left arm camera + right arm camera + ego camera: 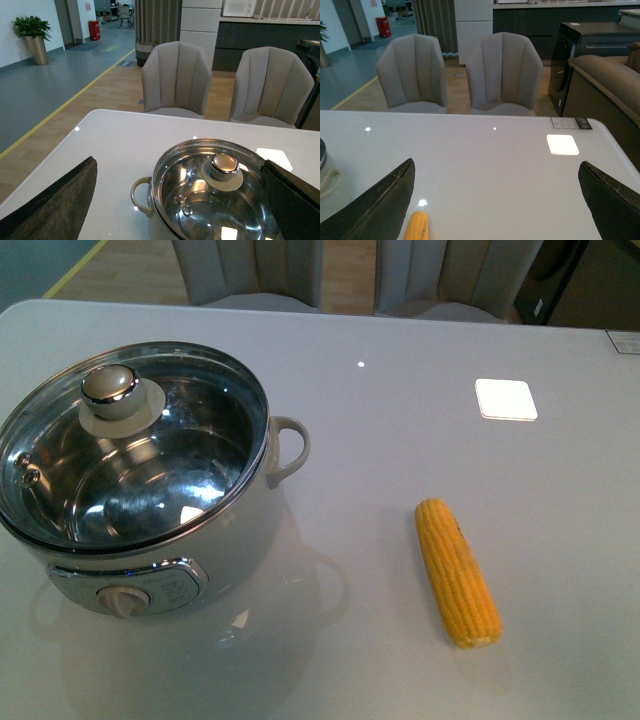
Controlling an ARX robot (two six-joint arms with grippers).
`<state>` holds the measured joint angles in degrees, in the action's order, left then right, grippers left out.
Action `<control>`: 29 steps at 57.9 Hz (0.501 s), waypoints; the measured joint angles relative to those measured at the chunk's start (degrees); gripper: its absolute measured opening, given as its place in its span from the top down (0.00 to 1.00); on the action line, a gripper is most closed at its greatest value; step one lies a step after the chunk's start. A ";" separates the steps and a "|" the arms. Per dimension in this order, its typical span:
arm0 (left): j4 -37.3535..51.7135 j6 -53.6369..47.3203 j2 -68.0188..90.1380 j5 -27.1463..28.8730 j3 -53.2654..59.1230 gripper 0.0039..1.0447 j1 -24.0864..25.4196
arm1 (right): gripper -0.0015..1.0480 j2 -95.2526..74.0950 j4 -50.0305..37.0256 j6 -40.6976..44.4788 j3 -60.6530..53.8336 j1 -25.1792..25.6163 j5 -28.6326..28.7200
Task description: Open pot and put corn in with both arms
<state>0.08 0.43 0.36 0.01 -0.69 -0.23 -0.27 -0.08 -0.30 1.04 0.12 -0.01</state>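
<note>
Broadly, a glossy white counter [380, 440] fills the view, with two grey chairs [176, 80] at its far edge on wood flooring. At left stands the pot [252, 532], glass lid [200, 435] on, shiny steel bowl showing through. The corn [457, 572] lies on the counter well to the pot's right. The left fingers [60, 200] and right fingers [380, 205] are spread wide, holding nothing.

Nothing legible anywhere: only a small printed label [571, 123] lying at the far right corner of the counter [495, 165], its print too small to read, and faint markings around the knob [122, 600] on the front panel [165, 585] of the pot [250, 530], equally blurred.
</note>
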 joint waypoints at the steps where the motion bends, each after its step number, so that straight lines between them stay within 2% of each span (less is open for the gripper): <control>1: 0.00 0.00 0.00 0.00 0.00 0.06 0.00 | 0.08 0.00 0.00 0.00 0.00 0.00 0.00; 29: 0.00 0.00 0.00 0.00 0.00 0.06 -0.02 | 0.08 0.00 0.00 0.00 0.00 0.00 0.00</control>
<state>0.08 0.43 0.36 0.01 -0.69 -0.25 -0.27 -0.08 -0.30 1.04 0.12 -0.01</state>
